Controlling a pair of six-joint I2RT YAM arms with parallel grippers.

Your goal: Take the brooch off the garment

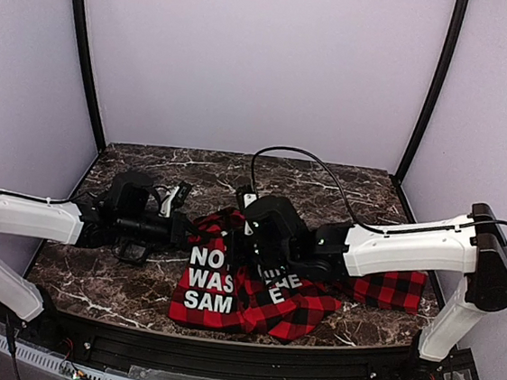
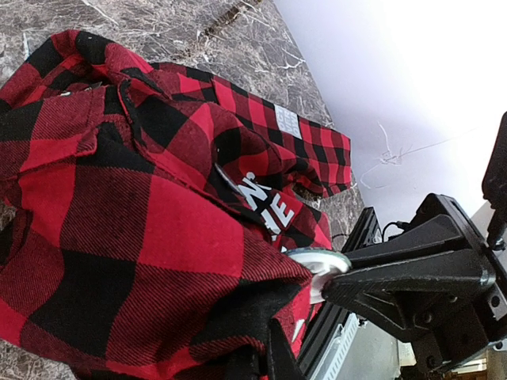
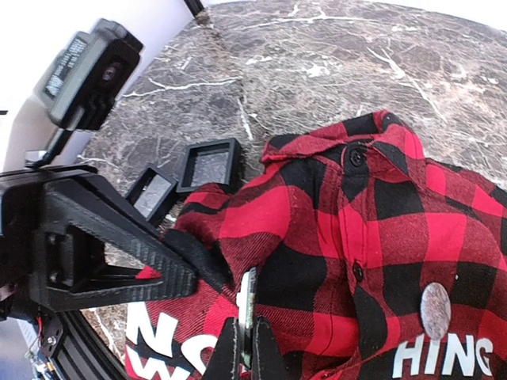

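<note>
The red-and-black plaid garment (image 1: pixel 300 308) lies bunched mid-table, also seen in the left wrist view (image 2: pixel 158 222) and the right wrist view (image 3: pixel 380 237). My left gripper (image 1: pixel 197 229) (image 2: pixel 265 352) is shut on a fold of the garment and shows in the right wrist view (image 3: pixel 186 273). My right gripper (image 1: pixel 250 244) (image 3: pixel 246 336) is shut on the brooch (image 3: pixel 246 298), a pale round disc seen edge-on at the fold. The left wrist view shows the brooch (image 2: pixel 321 261) in the right gripper's tips (image 2: pixel 337 283), touching the cloth.
A second grey round disc (image 3: pixel 434 310) sits on the garment near white letters. Two small black square frames (image 3: pixel 210 165) (image 3: pixel 153 194) lie on the marble table (image 3: pixel 333 71) beside the collar. A black cable (image 1: pixel 311 160) loops over the table behind the arms.
</note>
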